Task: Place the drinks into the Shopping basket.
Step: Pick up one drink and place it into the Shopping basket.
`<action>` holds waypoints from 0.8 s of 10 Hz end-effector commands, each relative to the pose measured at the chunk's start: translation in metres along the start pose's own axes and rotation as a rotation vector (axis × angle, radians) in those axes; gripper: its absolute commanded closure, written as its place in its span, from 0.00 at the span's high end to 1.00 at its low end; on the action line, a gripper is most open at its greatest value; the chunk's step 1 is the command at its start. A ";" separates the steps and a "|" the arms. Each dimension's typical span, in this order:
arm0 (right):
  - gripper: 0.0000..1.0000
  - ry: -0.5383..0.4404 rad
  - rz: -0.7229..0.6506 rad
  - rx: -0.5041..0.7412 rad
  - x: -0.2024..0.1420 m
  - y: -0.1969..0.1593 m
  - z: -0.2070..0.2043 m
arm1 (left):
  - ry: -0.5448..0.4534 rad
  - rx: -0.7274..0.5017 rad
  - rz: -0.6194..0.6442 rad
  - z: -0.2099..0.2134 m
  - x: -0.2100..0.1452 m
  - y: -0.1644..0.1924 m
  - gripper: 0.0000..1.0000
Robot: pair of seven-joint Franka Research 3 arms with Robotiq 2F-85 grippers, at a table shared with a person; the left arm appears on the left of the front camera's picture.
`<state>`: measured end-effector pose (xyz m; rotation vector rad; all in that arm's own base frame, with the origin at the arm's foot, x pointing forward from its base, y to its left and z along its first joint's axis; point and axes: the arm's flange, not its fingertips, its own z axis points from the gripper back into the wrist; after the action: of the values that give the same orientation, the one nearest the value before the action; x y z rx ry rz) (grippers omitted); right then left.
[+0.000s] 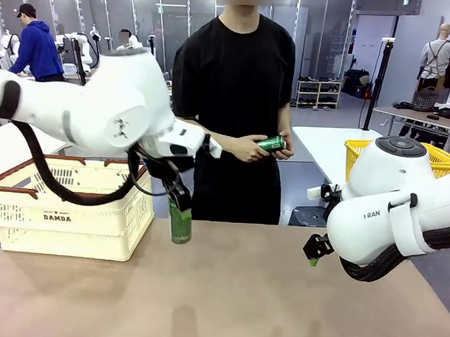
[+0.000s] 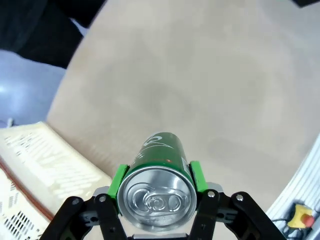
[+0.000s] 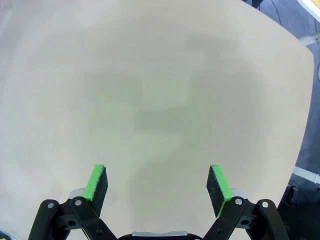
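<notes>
A beige table (image 1: 250, 295) carries a cream Shopping basket (image 1: 75, 230) marked DAMDA at its far left corner. The left gripper (image 1: 181, 210) clamps an upright green can (image 1: 181, 230) near its top, with green pads (image 2: 196, 175) pressed to both sides. The can is near the table's far edge, just beside the basket's right wall and outside it. Its base is clear of the table. The right gripper (image 3: 157, 187) hangs above bare table near the right edge, jaws spread wide, holding nothing. Beyond the far edge, a person's hands (image 1: 246, 148) hold a 2nd green can (image 1: 271, 143).
</notes>
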<state>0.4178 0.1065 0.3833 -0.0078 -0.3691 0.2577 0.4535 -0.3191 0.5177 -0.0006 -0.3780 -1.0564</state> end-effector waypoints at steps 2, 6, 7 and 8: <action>1.00 0.001 0.003 0.004 0.000 0.001 -0.001 | -0.011 0.037 0.030 0.044 -0.031 0.009 0.43; 1.00 0.001 0.003 0.004 0.000 0.001 -0.001 | -0.020 0.057 0.050 0.048 -0.028 0.016 0.43; 1.00 0.001 0.003 0.004 0.000 0.001 -0.001 | -0.020 0.057 0.050 0.048 -0.028 0.016 0.43; 1.00 0.001 0.003 0.004 0.000 0.001 -0.001 | -0.020 0.057 0.050 0.048 -0.028 0.016 0.43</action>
<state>0.4178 0.1065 0.3832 -0.0078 -0.3690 0.2578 0.4380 -0.2769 0.5500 0.0284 -0.4034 -0.9984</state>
